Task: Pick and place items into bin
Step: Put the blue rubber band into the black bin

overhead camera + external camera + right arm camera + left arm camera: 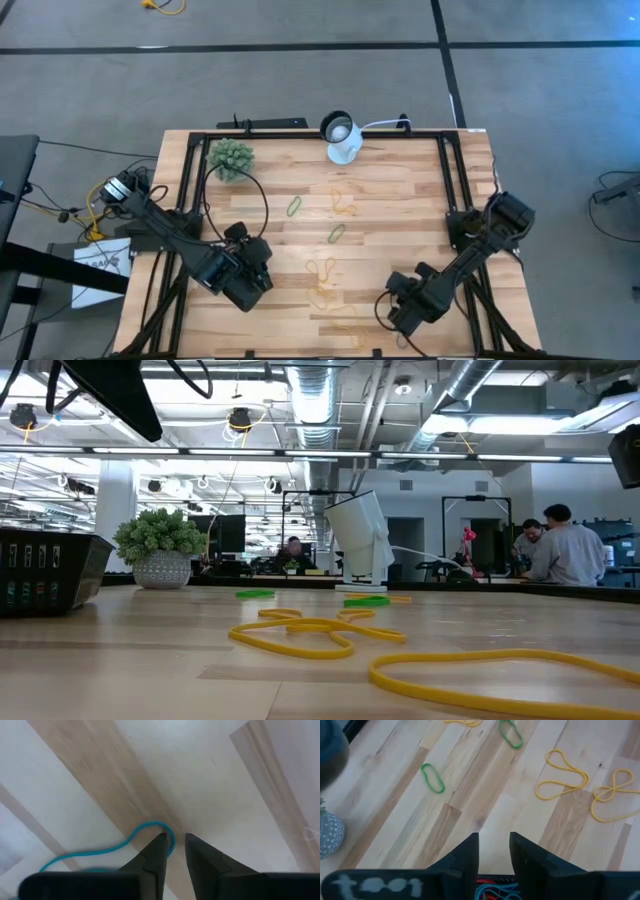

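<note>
From up top I've got the right gripper [402, 318] low at about five o'clock on the wooden table [400, 200], and on its wrist feed the two dark fingers [155, 852] stand with a narrow gap, tips right at a blue loop [150, 832] that curls against one of them; I can't tell whether that loop is actually pinched. The left gripper [258, 283] sits at about seven o'clock, fingers [470, 851] parted a little and holding nothing, bare wood between them. Ahead of it I see a green band [432, 777] lying flat, long axis slanted across the planks, a second green band [510, 733] farther out on a similar slant, and two yellow loops [562, 772] stretched out beside each other, the nearer one long and pinched in the middle. In the high view the green ones lie near the table's centre, one [294, 207] toward eleven o'clock of the other [337, 233], both tilted the same way. The fuzzy plant ball [231, 157] is at ten o'clock, the white lamp [343, 135] at twelve. At table level a black bin [45, 570] stands beside the plant.
</note>
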{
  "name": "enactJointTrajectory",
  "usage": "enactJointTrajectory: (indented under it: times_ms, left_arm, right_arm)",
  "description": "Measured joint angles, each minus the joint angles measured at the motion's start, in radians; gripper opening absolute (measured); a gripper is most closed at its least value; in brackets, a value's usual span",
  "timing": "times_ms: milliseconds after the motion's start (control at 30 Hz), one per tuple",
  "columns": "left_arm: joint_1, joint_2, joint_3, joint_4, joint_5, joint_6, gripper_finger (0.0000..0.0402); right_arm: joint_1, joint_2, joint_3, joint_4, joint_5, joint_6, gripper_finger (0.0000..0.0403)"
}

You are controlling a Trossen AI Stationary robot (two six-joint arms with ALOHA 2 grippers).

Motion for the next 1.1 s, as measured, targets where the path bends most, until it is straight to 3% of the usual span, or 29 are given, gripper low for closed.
enactJointTrajectory:
  times_ms: [133, 233, 333, 467, 567, 733, 867, 1100]
  left_arm:
    - [0.000, 0.000, 0.000, 0.004, -0.006, 0.000, 0.0100]
    - [0.000, 0.000, 0.000, 0.004, -0.048, -0.013, 0.0100]
    - [0.000, 0.000, 0.000, 0.021, -0.114, -0.042, 0.0100]
    - [0.004, 0.000, 0.000, 0.090, -0.178, 0.011, 0.0100]
    - [0.009, 0.001, 0.000, 0.161, -0.200, 0.084, 0.0100]
    - [0.013, 0.001, 0.000, 0.279, -0.199, 0.184, 0.0100]
    - [0.013, 0.001, 0.000, 0.304, -0.208, 0.224, 0.0100]
    - [0.040, 0.001, 0.000, 0.310, -0.223, 0.255, 0.0100]
  right_arm:
    - [0.010, -0.001, -0.014, 0.045, 0.016, -0.020, 0.0016]
    - [0.015, -0.005, 0.003, 0.071, 0.096, -0.114, 0.0008]
    - [-0.005, -0.025, 0.074, 0.128, 0.223, -0.241, 0.0004]
    - [-0.066, -0.058, 0.130, 0.151, 0.489, -0.453, 0.0002]
    - [-0.145, -0.061, 0.165, 0.273, 0.577, -0.686, 0.0001]
    - [-0.292, -0.059, 0.163, 0.645, 0.513, -1.044, 0.0001]
    - [-0.371, -0.058, 0.159, 0.866, 0.438, -1.211, 0.0000]
    - [-0.447, -0.058, 0.158, 0.944, 0.373, -1.287, 0.0000]
